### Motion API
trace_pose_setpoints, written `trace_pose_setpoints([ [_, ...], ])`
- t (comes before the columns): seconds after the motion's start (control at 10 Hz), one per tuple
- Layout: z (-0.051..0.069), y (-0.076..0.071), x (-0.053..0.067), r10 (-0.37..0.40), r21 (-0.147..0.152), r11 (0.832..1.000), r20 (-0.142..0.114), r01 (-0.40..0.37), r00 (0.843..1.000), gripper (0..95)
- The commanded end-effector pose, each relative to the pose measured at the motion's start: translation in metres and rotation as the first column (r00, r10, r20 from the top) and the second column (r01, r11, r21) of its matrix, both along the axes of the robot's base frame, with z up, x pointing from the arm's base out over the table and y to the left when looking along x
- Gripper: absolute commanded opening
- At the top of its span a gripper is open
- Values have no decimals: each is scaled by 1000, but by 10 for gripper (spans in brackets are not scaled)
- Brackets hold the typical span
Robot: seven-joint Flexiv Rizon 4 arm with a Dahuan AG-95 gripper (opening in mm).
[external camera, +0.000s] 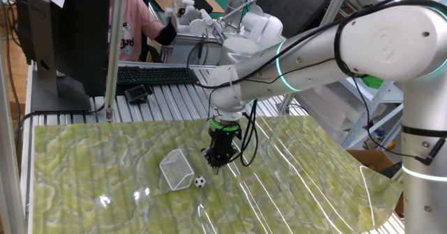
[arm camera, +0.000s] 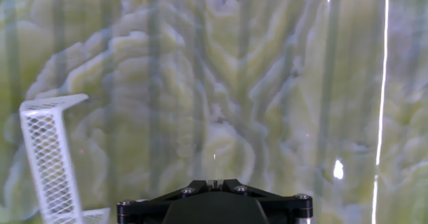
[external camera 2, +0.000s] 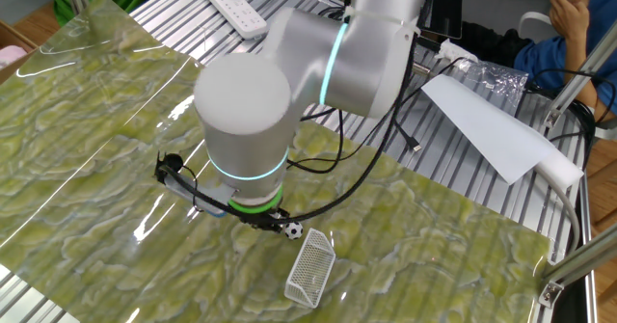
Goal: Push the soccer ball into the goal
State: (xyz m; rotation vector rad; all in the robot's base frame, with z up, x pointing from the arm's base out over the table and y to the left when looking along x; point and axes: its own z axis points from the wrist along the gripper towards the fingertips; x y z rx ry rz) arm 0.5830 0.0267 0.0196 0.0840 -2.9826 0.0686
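Note:
The soccer ball is a tiny white ball with black patches lying on the green patterned mat, just right of the goal. That goal is a small white mesh box. My gripper points down at the mat, shut and empty, just behind and to the right of the ball. From the other fixed view, the soccer ball lies right beside the goal, close under the arm. In the hand view the goal fills the lower left, the gripper shows shut, and the ball is hidden.
The green mat covers the slatted metal table. A keyboard and monitor stand at the back. A power strip and a white sheet lie off the mat. People sit beyond the table.

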Motion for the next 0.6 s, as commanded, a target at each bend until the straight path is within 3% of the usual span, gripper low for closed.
trace_pose_setpoints([
  [0.1,4,3,-6,-7,-4,1000,-2,7,1000,0],
  [0.6,1,3,-20,-21,11,1000,-6,21,1000,0],
])
